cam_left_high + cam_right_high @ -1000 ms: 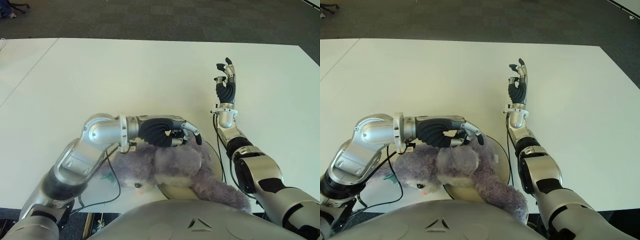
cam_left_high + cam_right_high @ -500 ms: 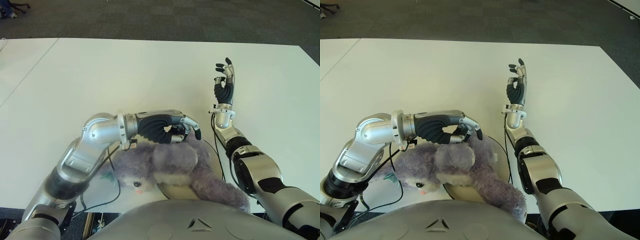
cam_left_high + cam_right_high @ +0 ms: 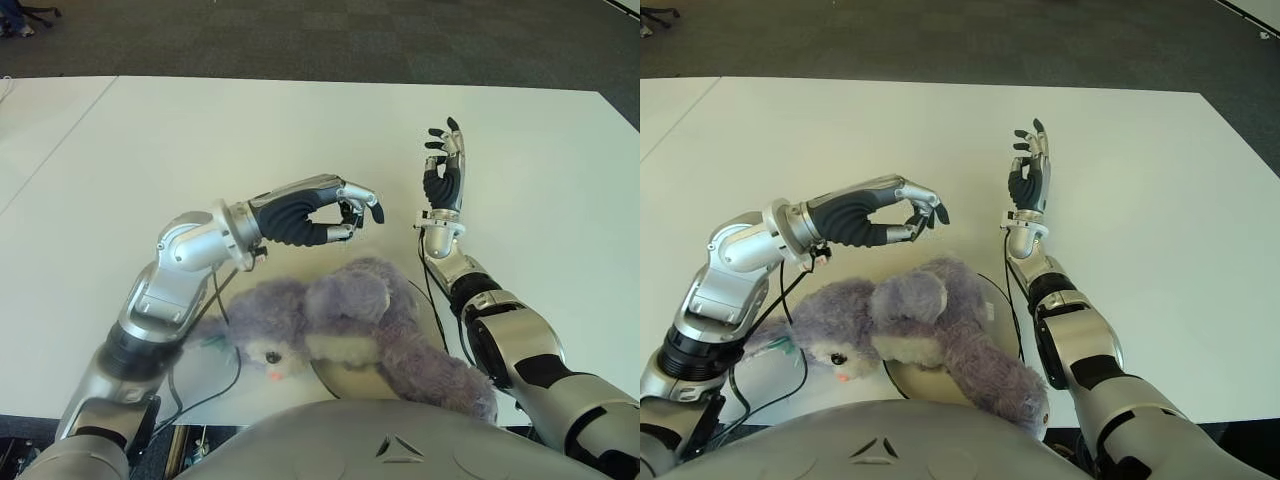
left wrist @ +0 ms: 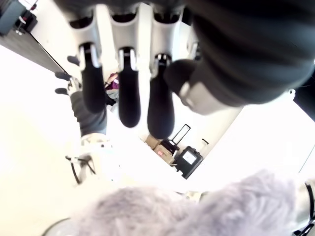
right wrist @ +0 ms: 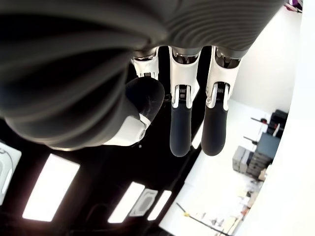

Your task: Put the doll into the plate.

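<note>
above the doll point(image 3: 340, 325), the left hand point(image 3: 325, 210) has lifted clear since a second ago, when it was pressed into the fur; its fingers are now loosely curled and hold nothing. the doll lies across the plate point(image 3: 995, 300), head overhanging onto the table point(image 3: 250, 140), so placement looks essentially done. the right hand point(image 3: 445, 165) stands upright beside the plate, fingers relaxed and empty.

There was one purple plush doll point(image 3: 340, 320), one plate point(image 3: 350, 375) and one white table point(image 3: 250, 140). Two robot hands showed: a left hand point(image 3: 320, 212) and a right hand point(image 3: 445, 165).
</note>
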Controlling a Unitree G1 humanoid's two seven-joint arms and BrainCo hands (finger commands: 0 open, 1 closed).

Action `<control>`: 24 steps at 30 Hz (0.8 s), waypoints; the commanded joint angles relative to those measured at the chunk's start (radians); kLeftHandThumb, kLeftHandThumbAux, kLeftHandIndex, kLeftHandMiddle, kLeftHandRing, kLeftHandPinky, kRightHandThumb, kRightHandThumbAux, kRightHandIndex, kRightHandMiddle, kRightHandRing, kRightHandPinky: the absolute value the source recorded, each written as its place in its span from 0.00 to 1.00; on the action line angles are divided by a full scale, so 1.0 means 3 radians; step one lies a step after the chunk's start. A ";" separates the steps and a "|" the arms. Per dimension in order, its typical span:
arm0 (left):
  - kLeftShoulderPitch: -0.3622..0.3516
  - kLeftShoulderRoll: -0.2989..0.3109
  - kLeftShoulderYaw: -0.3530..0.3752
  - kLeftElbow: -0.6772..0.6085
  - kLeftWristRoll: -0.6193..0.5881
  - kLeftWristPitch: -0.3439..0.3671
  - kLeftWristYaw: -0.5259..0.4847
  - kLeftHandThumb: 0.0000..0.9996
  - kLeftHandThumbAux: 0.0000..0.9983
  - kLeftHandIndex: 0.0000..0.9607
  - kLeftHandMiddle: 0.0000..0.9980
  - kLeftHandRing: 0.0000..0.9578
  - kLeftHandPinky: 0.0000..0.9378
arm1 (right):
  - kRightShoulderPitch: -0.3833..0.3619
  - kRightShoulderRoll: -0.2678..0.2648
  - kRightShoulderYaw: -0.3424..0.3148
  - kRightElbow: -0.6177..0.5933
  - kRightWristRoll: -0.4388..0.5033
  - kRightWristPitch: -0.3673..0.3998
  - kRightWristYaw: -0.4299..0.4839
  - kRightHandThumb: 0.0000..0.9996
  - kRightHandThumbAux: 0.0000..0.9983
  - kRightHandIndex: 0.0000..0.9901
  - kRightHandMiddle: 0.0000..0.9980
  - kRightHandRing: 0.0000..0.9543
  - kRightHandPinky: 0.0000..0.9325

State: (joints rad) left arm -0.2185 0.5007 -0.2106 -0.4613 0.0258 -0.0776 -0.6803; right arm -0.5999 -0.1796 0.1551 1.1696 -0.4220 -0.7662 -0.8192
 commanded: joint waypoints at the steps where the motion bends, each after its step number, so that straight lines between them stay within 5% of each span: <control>1: -0.0057 -0.0042 0.0094 0.0386 0.0128 -0.0335 0.0187 0.32 0.51 0.12 0.25 0.29 0.31 | 0.0865 0.0221 0.0167 0.0458 -0.0148 0.0210 -0.0165 1.00 0.73 0.22 0.04 0.31 0.44; 5: -0.0098 -0.0105 0.0150 0.0546 0.0078 -0.0476 0.0267 0.31 0.51 0.09 0.24 0.28 0.29 | 0.0871 0.0238 0.0197 0.0464 -0.0185 0.0220 -0.0242 1.00 0.73 0.22 0.05 0.31 0.44; 8: -0.0133 -0.0123 0.0235 0.0663 0.0055 -0.0581 0.0344 0.32 0.48 0.05 0.18 0.19 0.14 | 0.0871 0.0250 0.0220 0.0478 -0.0212 0.0232 -0.0297 1.00 0.73 0.22 0.06 0.31 0.44; 14: -0.0353 -0.0131 0.0427 0.0939 0.0041 -0.0781 0.0481 0.31 0.43 0.00 0.11 0.11 0.01 | 0.0857 0.0227 0.0239 0.0495 -0.0243 0.0176 -0.0283 1.00 0.73 0.22 0.05 0.28 0.44; 24: -0.0604 -0.0130 0.0662 0.1201 -0.0082 -0.1015 0.0616 0.29 0.41 0.00 0.07 0.06 0.00 | 0.0848 0.0210 0.0252 0.0504 -0.0270 0.0118 -0.0304 1.00 0.73 0.22 0.04 0.24 0.45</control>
State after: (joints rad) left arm -0.3528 0.4739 -0.0557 -0.1714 0.0274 -0.3376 -0.5310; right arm -0.6040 -0.1784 0.2006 1.1715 -0.4875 -0.7411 -0.8998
